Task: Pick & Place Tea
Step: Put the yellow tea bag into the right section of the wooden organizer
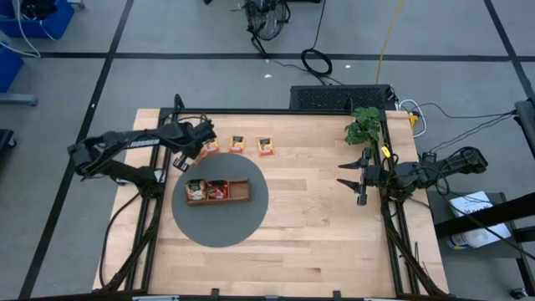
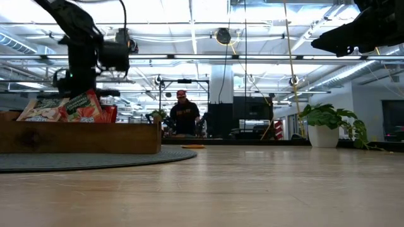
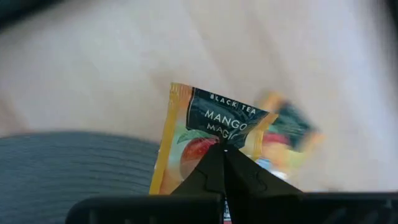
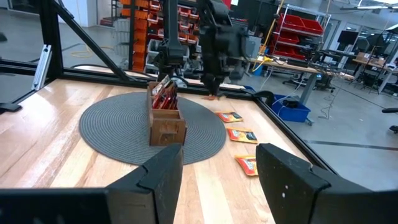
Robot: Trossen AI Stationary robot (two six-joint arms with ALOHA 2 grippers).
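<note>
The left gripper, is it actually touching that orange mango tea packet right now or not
Touching. In the left wrist view the left gripper has its fingertips shut together on the lower edge of the orange mango tea packet, pinching it.

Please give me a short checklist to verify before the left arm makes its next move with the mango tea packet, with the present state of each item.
1. Left pincer shut on the orange-yellow tea packet: ok, the tips are together on its lower part.
2. Firmness of the grip: cannot tell; only a small part of the packet is pinched.
3. Wooden tray on the round grey mat: ok.
4. Free tray compartment: ok, the right one looks empty in the high view.
5. Loose packets still on the table: ok, lying behind the mat, away from the tray.
6. Right pincer out of the way: ok, open at the right table edge.
</note>
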